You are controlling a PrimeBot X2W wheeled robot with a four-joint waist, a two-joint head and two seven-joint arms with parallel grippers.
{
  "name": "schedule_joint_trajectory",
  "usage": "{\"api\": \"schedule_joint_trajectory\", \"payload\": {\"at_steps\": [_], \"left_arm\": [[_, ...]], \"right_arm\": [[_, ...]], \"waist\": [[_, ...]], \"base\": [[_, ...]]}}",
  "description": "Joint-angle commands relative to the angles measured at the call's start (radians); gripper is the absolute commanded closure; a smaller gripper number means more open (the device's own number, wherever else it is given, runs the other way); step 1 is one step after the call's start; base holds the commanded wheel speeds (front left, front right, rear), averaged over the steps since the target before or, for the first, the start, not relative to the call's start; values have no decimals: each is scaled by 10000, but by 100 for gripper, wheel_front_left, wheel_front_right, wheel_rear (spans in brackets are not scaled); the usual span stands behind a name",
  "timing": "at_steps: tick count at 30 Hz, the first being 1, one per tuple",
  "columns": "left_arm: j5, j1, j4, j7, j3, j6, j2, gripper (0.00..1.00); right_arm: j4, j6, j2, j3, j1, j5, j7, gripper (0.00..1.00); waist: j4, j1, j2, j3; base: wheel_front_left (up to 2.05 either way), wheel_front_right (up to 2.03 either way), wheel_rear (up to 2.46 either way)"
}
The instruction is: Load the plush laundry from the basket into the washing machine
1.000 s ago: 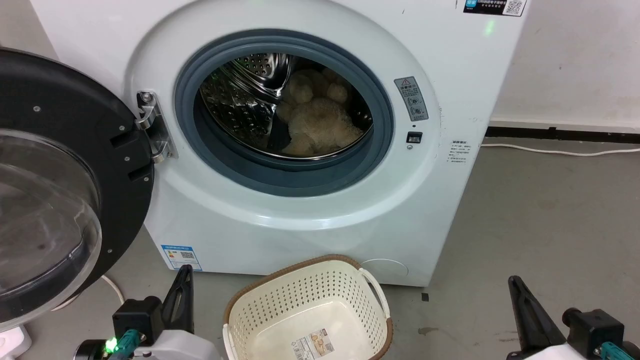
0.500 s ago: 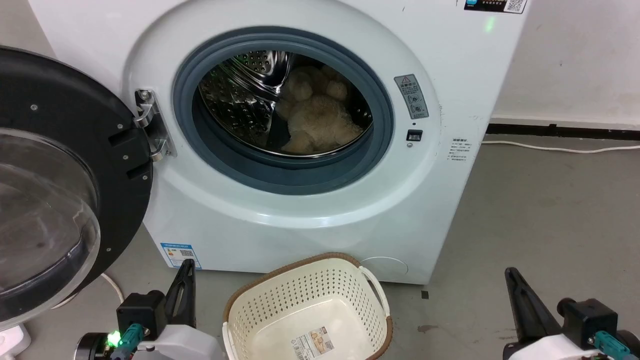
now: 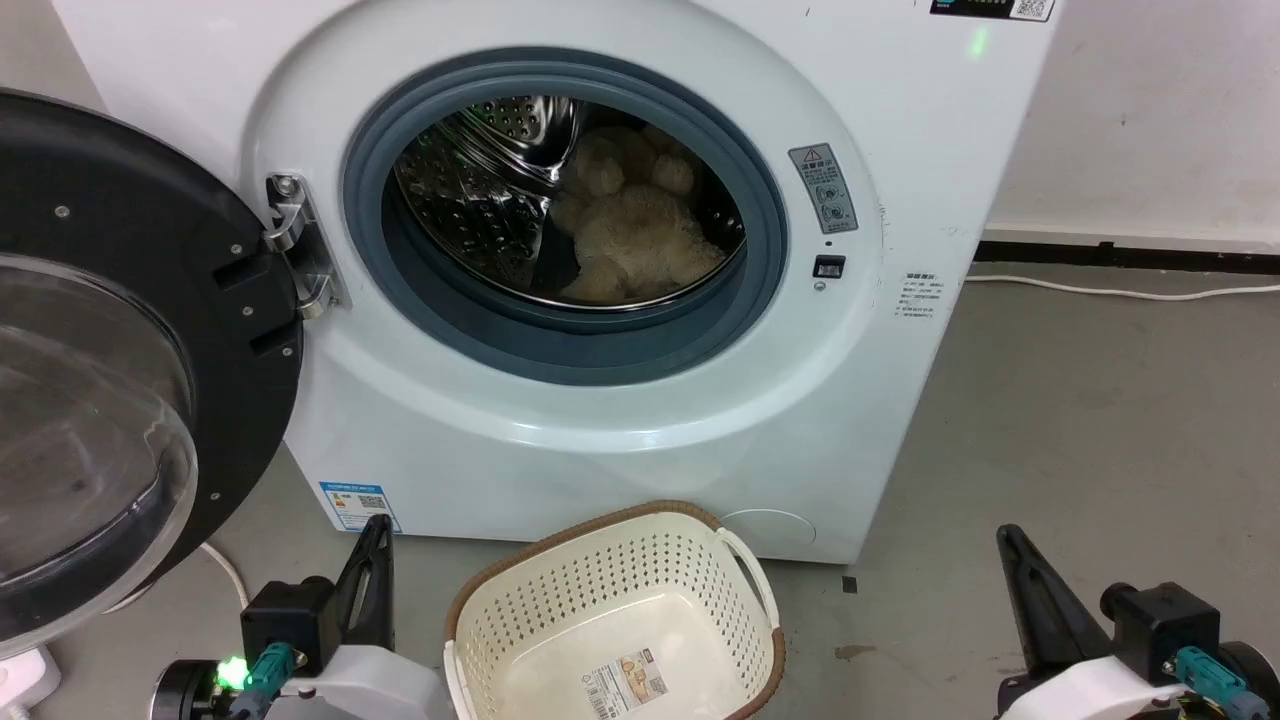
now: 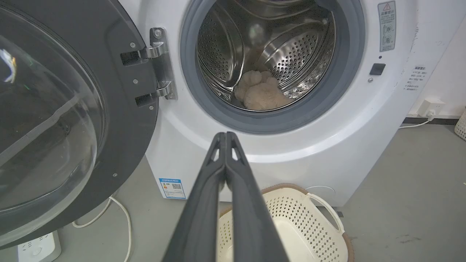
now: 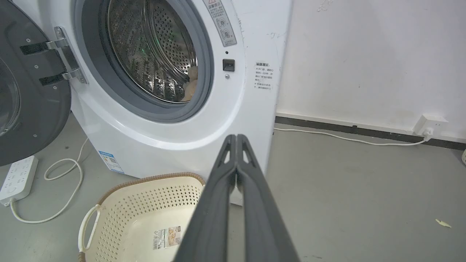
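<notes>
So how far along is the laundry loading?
Done: plush toy lies inside the washing machine; the basket shows just its label. In hand: nothing, left gripper and right gripper shut, empty, beside the basket. Left: seemingly nothing; the door stands open.

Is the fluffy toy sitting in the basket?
No, the fluffy toy lies in the drum of the washing machine, and the basket has just a label sticker on its bottom.

Power strip (image 5: 17,177): lying on the grey floor (image 5: 364,196).
White cable (image 5: 342,137): running along the baseboard (image 5: 327,125) to a socket (image 5: 431,123).
</notes>
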Motion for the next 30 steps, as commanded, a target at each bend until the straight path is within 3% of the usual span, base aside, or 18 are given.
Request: {"api": "schedule_joint_trajectory", "payload": {"at_steps": [1,30], "left_arm": [[115,-173,26,31,87,-65,-72,100],[1122,-362,69,255,663,-548,-684,100]], "right_arm": [[28,6,-13,29,-176,-103,29,100],[134,8,-18,150,-680,-574,346,100]], "waist": [[-1,0,0,6],[-20,0,0,167]], "base": [[0,0,0],[0,0,0]]}}
